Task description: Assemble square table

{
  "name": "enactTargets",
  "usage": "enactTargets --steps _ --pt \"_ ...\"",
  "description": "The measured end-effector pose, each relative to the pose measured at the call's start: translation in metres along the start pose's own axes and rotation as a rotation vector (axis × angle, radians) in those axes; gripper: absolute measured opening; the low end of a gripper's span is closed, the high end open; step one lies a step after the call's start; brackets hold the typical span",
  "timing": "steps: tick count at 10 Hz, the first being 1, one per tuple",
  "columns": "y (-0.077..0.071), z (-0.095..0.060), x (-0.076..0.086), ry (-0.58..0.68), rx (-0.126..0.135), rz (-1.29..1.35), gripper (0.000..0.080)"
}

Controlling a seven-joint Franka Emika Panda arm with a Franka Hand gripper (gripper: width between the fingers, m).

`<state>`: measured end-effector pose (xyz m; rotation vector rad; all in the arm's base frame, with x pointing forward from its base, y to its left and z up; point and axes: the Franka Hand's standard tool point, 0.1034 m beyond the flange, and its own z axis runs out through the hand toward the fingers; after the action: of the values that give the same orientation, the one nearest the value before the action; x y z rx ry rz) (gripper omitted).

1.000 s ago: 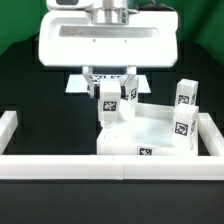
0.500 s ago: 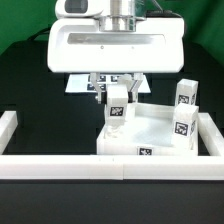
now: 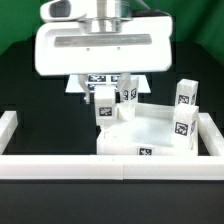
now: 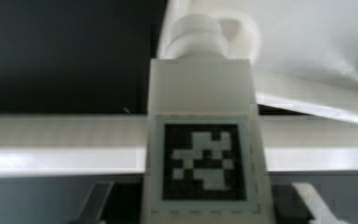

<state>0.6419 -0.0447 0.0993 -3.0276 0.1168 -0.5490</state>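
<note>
Pincer (image 3: 104,103) of the robot arm closed on a short white plastic leg bearing a black-and-white tag (image 3: 104,111), held upright over the near corner, toward the exterior view's left, of the white plastic square tabletop with raised rim (image 3: 150,135); in the wrist view the same leg (image 4: 201,130) fills the centre, tag facing the camera. Two further tagged white legs (image 3: 184,109) stand at the tabletop's side toward the exterior view's right. Tabletop rests on the black surface (image 3: 45,125) inside long white bar-shaped border walls (image 3: 60,165).
</note>
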Motion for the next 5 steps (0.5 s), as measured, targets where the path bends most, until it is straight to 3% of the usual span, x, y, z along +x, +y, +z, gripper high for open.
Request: enactTargets --steps 1,5 --pt "-0.0082 -0.0057 0.0049 0.005 0.017 0.004 0.0291" --pt "-0.0082 -0.0072 0.0075 0.041 0.002 -0.004 0.0291"
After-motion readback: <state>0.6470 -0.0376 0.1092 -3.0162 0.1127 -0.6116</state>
